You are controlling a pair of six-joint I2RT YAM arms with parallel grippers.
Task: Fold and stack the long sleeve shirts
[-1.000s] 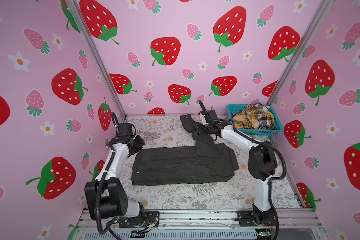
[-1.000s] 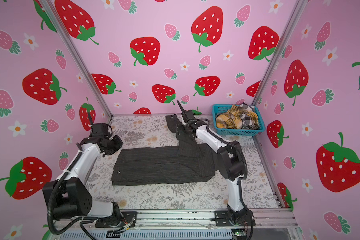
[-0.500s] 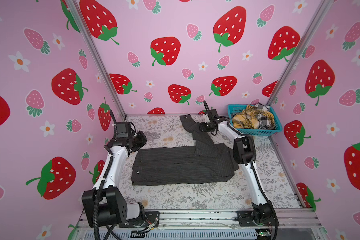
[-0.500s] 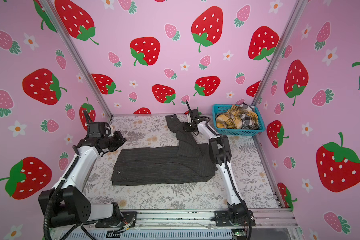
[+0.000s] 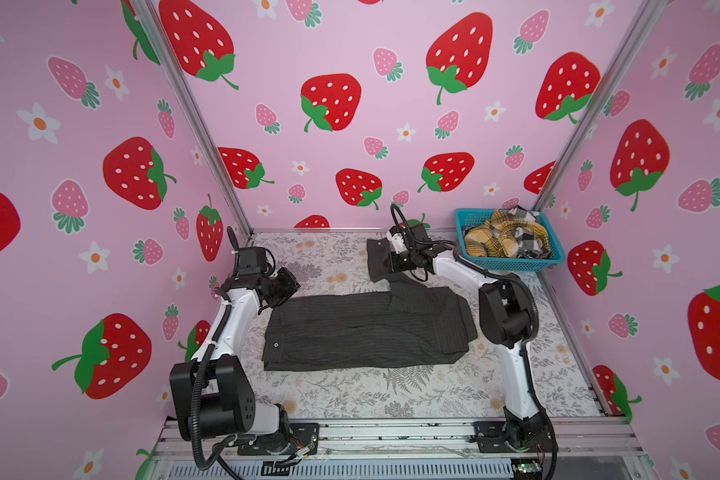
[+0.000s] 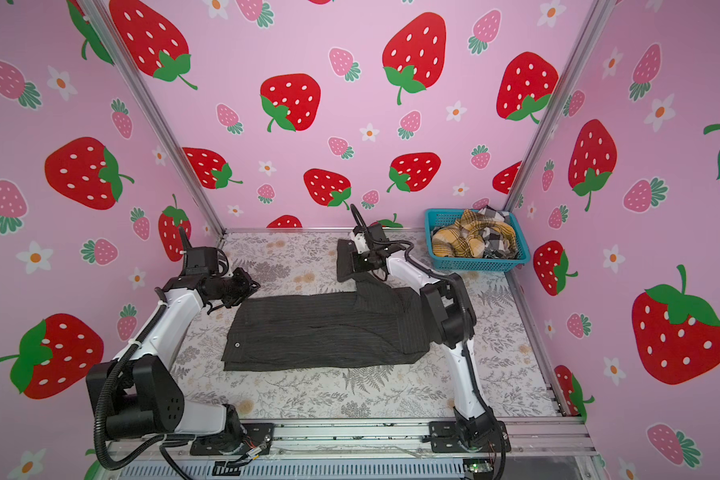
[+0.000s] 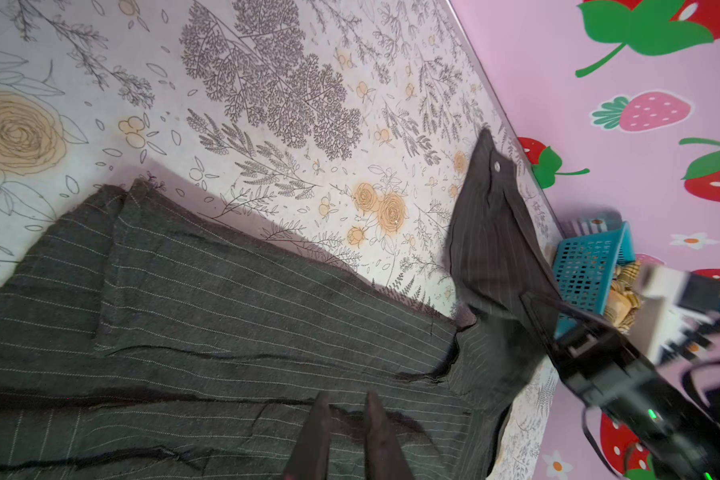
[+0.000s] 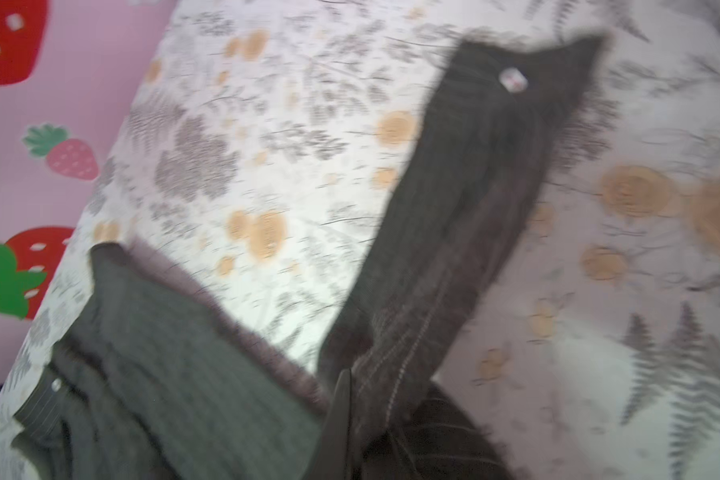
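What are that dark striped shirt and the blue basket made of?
The dark shirt looks like woven cloth, maybe cotton: matte, limp, creased, with thin pale stripes. The basket looks like moulded plastic: teal, with stiff walls pierced by a grid of holes.

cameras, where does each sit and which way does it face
Both top views: high over the front rail, looking down toward the back wall; left arm, right arm, left tool, right tool show, with charcoal pinstriped cloth shirt and teal plastic mesh basket.
Left wrist: on the left arm, looking across the shirt toward the basket; its own fingertips and the right tool show.
Right wrist: on the right arm, looking along the sleeve it pinches; blurred, only its own fingertips show.
Shared: every view holds the shirt.
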